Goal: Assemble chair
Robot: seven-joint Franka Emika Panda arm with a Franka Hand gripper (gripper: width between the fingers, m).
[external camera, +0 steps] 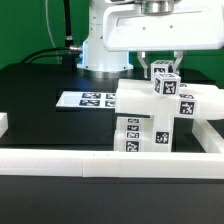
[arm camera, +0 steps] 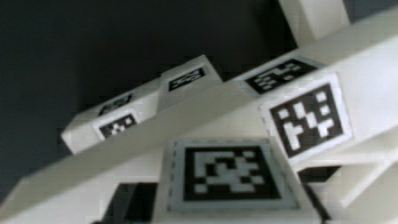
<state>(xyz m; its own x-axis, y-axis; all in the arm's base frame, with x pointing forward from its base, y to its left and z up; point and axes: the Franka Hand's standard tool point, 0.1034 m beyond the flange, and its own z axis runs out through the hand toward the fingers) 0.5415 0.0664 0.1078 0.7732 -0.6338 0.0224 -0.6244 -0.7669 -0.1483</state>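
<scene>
Chair (external camera: 150,115) stands on black surface (external camera: 40,90), against white rail (external camera: 100,160), half built. Pincer (external camera: 163,70) at small top block (external camera: 166,85). Block could tip or miss hole if pushed crooked. Whole chair could slide.

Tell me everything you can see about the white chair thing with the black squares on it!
The chair is a blocky body of chunky white plastic-looking pieces, partly built. Black-and-white square tags cover its faces. It stands on the black table, beside the marker board and behind the white border rail. The gripper is right at its small top block; whether the jaws touch it is unclear.
</scene>
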